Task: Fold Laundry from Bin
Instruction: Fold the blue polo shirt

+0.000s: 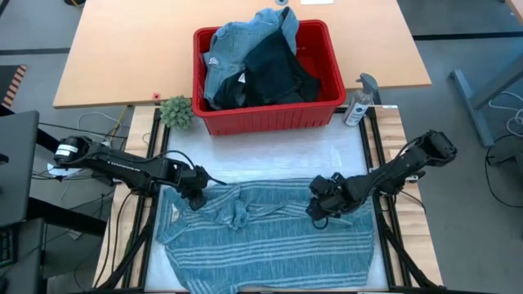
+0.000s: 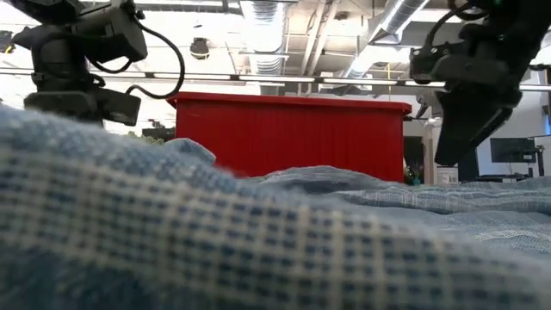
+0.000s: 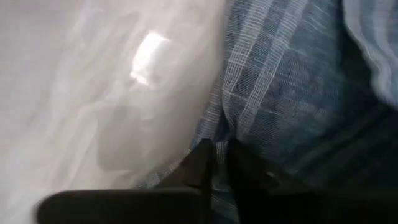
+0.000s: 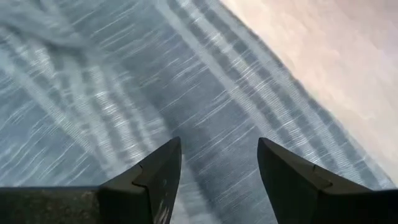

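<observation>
The left gripper [image 3: 214,163] has its fingers pinched together on the far left edge of the striped shirt [image 1: 270,237]. The hold looks thin, so the cloth could slip out once lifted. The right gripper [image 4: 217,171] hangs over the shirt's right side with fingers apart, holding nothing. If only one side rises, the shirt may drag and bunch further at its middle. It lies spread on the white mat [image 1: 270,159]; the red bin [image 1: 327,114] behind holds the other clothes [image 1: 261,61].
</observation>
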